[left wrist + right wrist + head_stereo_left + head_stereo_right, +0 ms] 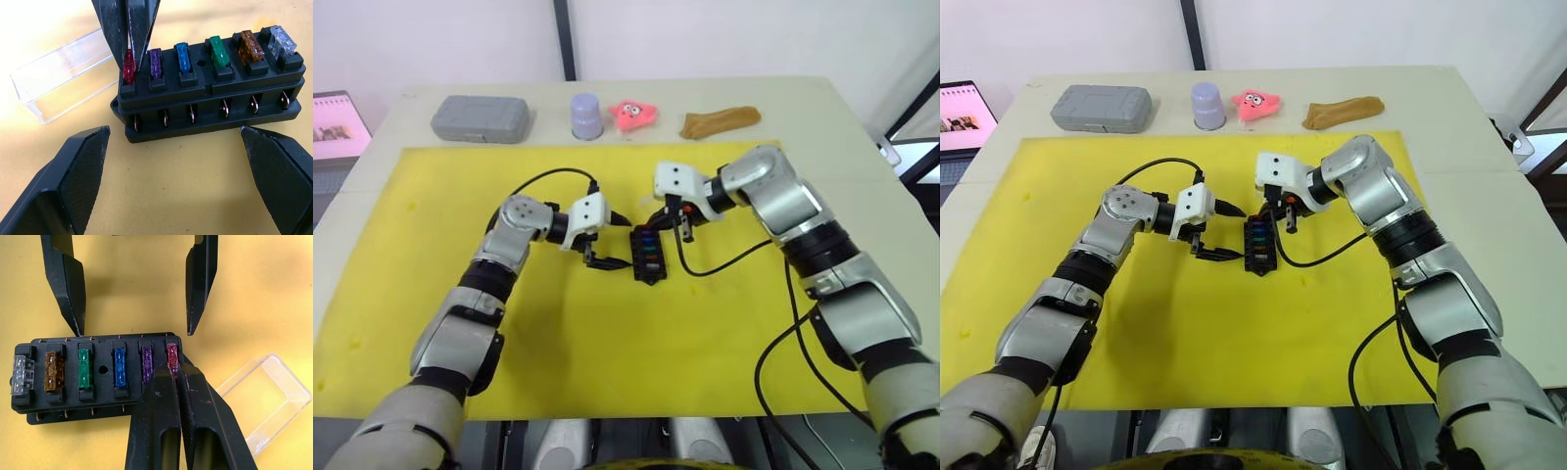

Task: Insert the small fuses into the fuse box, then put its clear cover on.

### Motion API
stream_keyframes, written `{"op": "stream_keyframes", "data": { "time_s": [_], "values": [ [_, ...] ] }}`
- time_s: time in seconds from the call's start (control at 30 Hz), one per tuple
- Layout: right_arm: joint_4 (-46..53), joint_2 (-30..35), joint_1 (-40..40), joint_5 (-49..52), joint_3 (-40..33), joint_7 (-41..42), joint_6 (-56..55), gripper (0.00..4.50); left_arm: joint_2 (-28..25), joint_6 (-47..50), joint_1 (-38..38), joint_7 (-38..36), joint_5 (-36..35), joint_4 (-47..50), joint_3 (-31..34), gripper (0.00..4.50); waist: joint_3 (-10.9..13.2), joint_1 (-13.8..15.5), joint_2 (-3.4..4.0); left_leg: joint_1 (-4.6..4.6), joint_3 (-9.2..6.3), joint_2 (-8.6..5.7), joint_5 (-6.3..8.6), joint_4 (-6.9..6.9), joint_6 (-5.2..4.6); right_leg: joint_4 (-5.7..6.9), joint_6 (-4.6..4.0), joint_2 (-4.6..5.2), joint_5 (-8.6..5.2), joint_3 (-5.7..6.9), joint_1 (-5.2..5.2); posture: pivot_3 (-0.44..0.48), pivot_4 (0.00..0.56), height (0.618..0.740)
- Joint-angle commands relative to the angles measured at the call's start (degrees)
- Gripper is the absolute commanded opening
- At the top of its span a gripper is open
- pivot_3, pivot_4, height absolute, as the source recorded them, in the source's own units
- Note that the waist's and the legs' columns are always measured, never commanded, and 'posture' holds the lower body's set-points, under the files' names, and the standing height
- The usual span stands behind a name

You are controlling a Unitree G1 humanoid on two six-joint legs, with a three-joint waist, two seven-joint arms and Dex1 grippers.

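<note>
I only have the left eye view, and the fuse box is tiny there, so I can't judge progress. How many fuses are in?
Observer: Six fuses stand in a row in the fuse box. The right end effector is pinched on the red fuse at one end.
Operator: Where is the clear cover?
Observer: The clear cover is off the box, lying on the yellow mat beside the red-fuse end.
Operator: Is the left end effector touching anything?
Observer: No. The left end effector is open, with both fingers on the same long side of the box and their tips just short of it.
</note>
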State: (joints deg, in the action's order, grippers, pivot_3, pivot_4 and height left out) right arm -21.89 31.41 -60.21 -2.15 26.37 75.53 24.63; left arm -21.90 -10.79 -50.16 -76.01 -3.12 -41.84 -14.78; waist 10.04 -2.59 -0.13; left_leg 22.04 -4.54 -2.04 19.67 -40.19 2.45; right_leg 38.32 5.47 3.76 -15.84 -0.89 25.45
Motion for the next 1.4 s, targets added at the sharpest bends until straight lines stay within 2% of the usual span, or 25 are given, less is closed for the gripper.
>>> {"op": "stream_keyframes", "data": {
  "time_s": [0.03, 0.37, 0.47, 0.53, 1.13, 1.23, 1.3, 1.4],
  "values": [
    [-0.33, -0.88, -1.57, -0.48, -0.51, 0.37, 0.61, 0.00, -0.01, -0.93, -0.19, -0.13, -0.42, 1.94, 0.80, 4.48, 0.00, -0.02, 0.00, 0.00, 0.00, 0.00, 0.00, 0.00, 0.00, 0.00, 0.00, 0.00, 0.00, 0.00, 0.00, 0.000, 0.150, 0.740],
    [2.04, -1.13, -1.83, 0.58, -1.56, 0.75, 3.32, 0.00, -0.11, -0.79, -0.05, -0.27, -0.39, 2.11, 0.75, 4.48, 0.00, -0.03, 0.00, 0.00, 0.00, 0.00, 0.00, -0.01, 0.00, 0.03, 0.00, 0.00, 0.00, 0.00, 0.01, 0.000, 0.150, 0.740],
    [2.50, -1.06, -1.93, 0.68, -1.73, 0.64, 3.93, 0.87, -0.11, -0.84, -0.13, -0.25, -0.35, 2.00, 0.76, 4.50, 0.00, -0.02, 0.00, 0.00, 0.00, 0.00, 0.00, -0.01, 0.00, 0.03, 0.00, 0.00, 0.00, 0.00, 0.01, 0.000, 0.150, 0.740],
    [2.90, -1.05, -2.05, 0.79, -1.90, 0.57, 4.59, 1.84, -0.14, -0.87, -0.23, -0.25, -0.33, 1.82, 0.79, 4.50, 0.00, 0.00, 0.00, 0.00, 0.00, 0.00, 0.00, -0.01, 0.00, 0.03, 0.00, 0.00, 0.00, 0.00, 0.01, 0.000, 0.150, 0.740],
    [7.60, 0.94, -3.73, 5.80, -6.64, 3.03, 9.00, 1.84, -0.28, -1.29, -1.09, 0.46, 0.04, 0.32, 1.08, 4.50, 0.00, 0.03, 0.00, 0.00, -0.01, -0.01, 0.00, 0.00, 0.00, 0.04, 0.00, 0.01, 0.00, 0.00, 0.02, 0.000, 0.150, 0.740],
    [8.29, 0.97, 0.14, 6.63, -8.06, 1.52, 5.64, 0.95, -0.30, -1.33, -1.12, 0.51, 0.02, 0.29, 1.13, 4.50, -0.01, 0.08, -0.01, 0.01, -0.02, -0.01, 0.00, -0.01, 0.00, 0.05, 0.00, 0.02, 0.00, 0.00, 0.01, 0.000, 0.150, 0.740],
    [8.39, 1.00, 2.60, 6.81, -8.46, 0.72, 3.85, 0.06, -0.26, -1.33, -1.19, 0.57, 0.01, 0.20, 1.16, 4.50, -0.01, 0.08, -0.01, 0.01, -0.03, -0.02, 0.00, -0.01, 0.00, 0.05, 0.00, 0.04, 0.00, 0.01, 0.00, 0.000, 0.150, 0.740],
    [8.65, 0.51, 5.27, 7.63, -9.71, -0.43, 2.48, 0.06, -0.30, -1.25, -1.13, 0.60, -0.03, 0.31, 1.18, 4.50, -0.01, 0.01, -0.01, 0.01, -0.02, -0.04, 0.00, -0.02, 0.00, 0.07, 0.00, 0.05, 0.00, 0.01, 0.01, 0.000, 0.150, 0.740]
  ]
}}
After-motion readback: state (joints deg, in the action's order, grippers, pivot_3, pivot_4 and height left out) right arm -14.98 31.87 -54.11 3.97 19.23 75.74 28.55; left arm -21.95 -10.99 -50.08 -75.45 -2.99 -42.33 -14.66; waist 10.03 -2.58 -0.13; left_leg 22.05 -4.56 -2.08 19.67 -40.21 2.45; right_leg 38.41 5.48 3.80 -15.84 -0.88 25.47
